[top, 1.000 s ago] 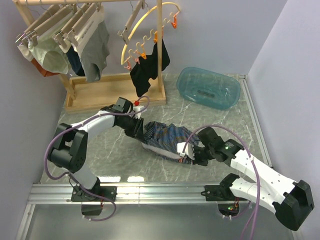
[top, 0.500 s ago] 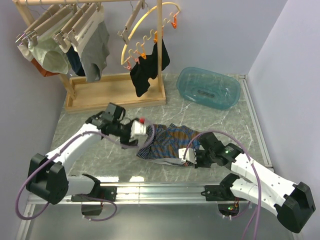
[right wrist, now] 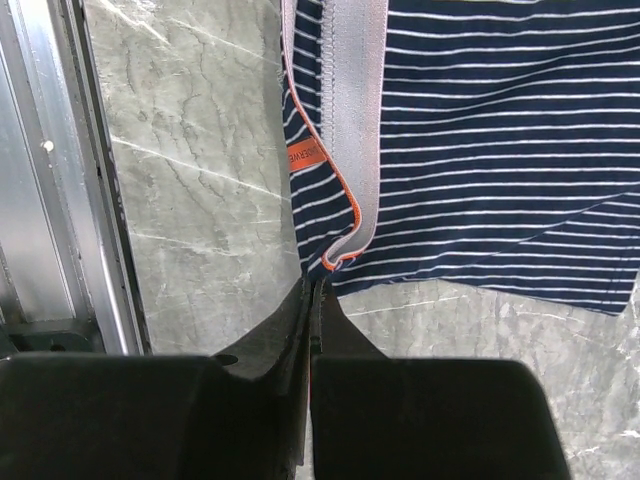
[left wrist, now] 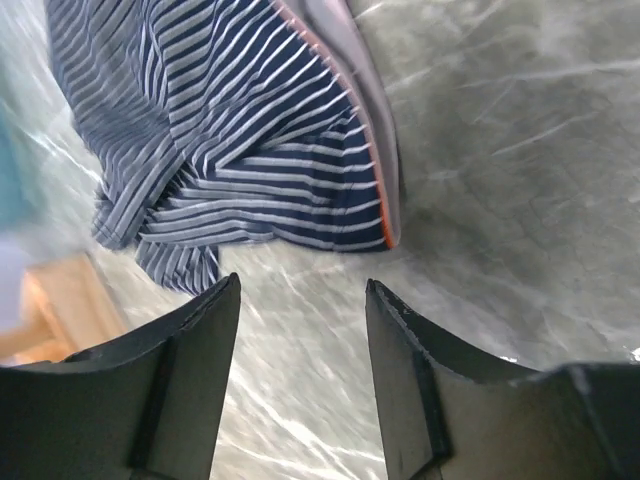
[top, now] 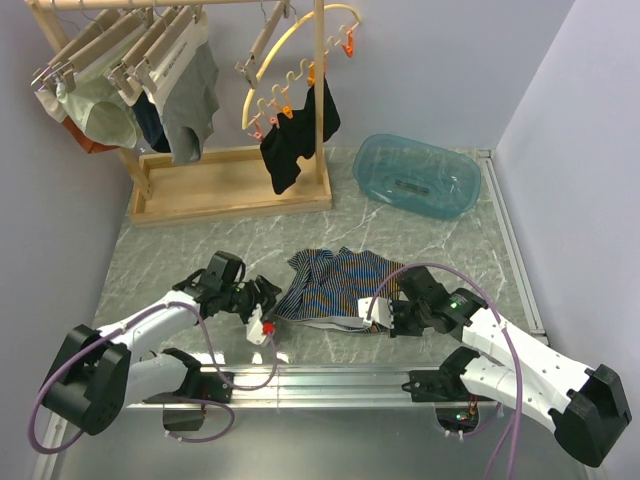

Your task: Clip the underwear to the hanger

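Just past L fingers (left wrist: 190, 390): underwear (left wrist: 250, 150), apart.

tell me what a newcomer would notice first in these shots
The navy pinstriped underwear lies crumpled in the middle of the table. The left claw hangs open just beside it, while the right claw is shut at the corner of the grey waistband. Behind, a wooden rack hung with garments stands back left, and a clear teal basin sits back right.
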